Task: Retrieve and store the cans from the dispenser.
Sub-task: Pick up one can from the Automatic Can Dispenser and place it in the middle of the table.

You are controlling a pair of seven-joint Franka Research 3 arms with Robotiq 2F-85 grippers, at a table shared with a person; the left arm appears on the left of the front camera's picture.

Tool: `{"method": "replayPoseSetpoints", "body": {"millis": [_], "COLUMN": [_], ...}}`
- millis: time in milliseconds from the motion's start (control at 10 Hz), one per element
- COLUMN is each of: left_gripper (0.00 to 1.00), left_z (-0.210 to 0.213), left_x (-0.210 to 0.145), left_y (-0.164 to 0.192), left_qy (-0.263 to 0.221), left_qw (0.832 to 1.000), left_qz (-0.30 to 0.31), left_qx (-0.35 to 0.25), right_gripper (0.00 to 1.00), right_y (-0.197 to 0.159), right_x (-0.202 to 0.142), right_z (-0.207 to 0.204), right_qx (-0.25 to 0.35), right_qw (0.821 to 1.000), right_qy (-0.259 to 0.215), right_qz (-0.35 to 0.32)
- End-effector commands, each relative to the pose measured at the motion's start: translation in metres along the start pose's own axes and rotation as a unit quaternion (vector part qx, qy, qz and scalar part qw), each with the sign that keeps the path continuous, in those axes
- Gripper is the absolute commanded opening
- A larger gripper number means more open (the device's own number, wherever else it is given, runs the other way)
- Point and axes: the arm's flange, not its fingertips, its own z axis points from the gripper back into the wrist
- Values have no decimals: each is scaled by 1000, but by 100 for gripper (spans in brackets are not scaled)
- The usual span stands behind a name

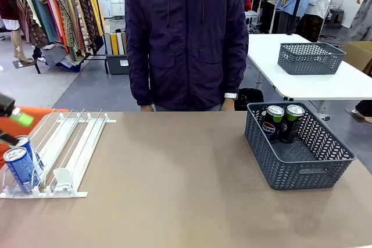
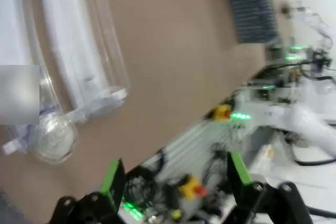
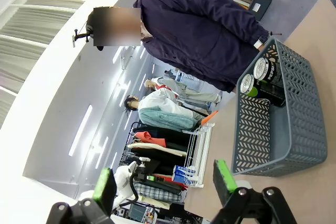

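The clear dispenser [image 1: 70, 143] with white rails lies at the table's left. Two blue cans [image 1: 22, 165] stand in its leftmost lane at the low front end. My left gripper [image 1: 16, 129] pokes in from the left edge just above and behind them, open, one green pad showing. In the blurred left wrist view its fingers [image 2: 111, 178] stand wide apart with nothing between them, above the dispenser rails [image 2: 79, 51]. My right gripper [image 3: 165, 179] is open and empty, well away from the far-off dispenser [image 3: 197, 145].
A dark grey woven basket [image 1: 325, 161] at the table's right holds two upright cans, both black with green [image 1: 292, 121]. A person in a dark jacket [image 1: 186, 39] stands at the far edge. Another basket [image 1: 311, 57] sits on a white table behind.
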Motion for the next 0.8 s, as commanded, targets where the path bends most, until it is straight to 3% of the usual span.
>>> {"method": "replayPoseSetpoints", "body": {"millis": [0, 200, 300, 400, 700], "left_gripper": [100, 100, 100, 100, 100], "left_z": [-3, -4, -4, 17, 17], "left_x": [-40, -59, -60, -42, -42], "left_y": [-19, -32, -32, -26, -26], "left_qy": [-2, -16, -29, -26, -26], "left_qw": [950, 936, 920, 967, 967], "left_qz": [36, 57, 94, 8, 8], "left_qx": [309, 347, 380, 253, 253], "right_gripper": [100, 100, 100, 100, 100], "right_y": [5, 5, 5, 5, 5], "right_x": [3, 3, 3, 3, 3], "right_z": [-2, -2, -2, -2, -2], "right_qx": [5, 5, 5, 5, 5], "right_qw": [1000, 1000, 1000, 1000, 1000], "right_qy": [-4, -4, -4, -4, -4], "right_qz": [0, 0, 0, 0, 0]}}
